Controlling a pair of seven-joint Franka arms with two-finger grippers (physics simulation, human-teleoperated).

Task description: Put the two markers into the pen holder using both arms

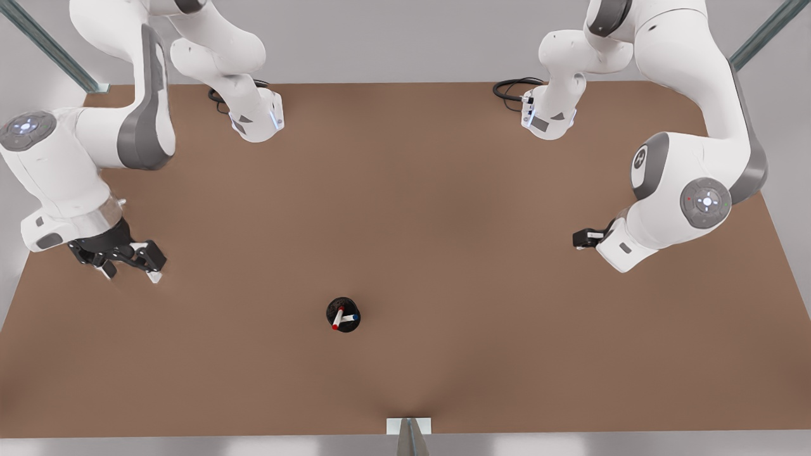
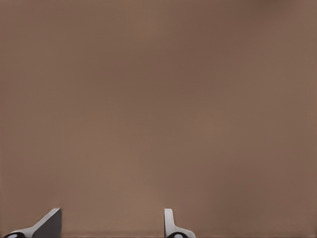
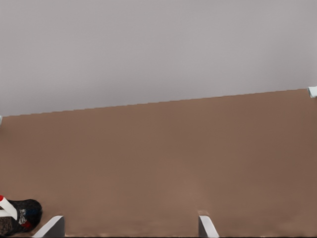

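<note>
The black pen holder [image 1: 343, 303] stands on the brown table near its front middle. Both markers are inside it: the red-capped marker [image 1: 337, 320] leans toward the front view's left, and the blue-capped marker [image 1: 351, 317] leans to the right. My left gripper [image 1: 130, 272] hangs open over bare table at the front view's right, its fingertips empty. At the front view's left, my right gripper [image 1: 578, 239] tilts toward the table's front, open and empty. In the right wrist view the pen holder [image 3: 27, 212] and the red marker [image 3: 6, 207] sit beside the right gripper [image 3: 129, 224].
Both arm bases [image 1: 256, 117] [image 1: 548, 117] stand at the table's back with black cables beside them. A small white bracket [image 1: 408, 425] sits at the table's front edge. Bare brown table [image 1: 443, 253] surrounds the holder.
</note>
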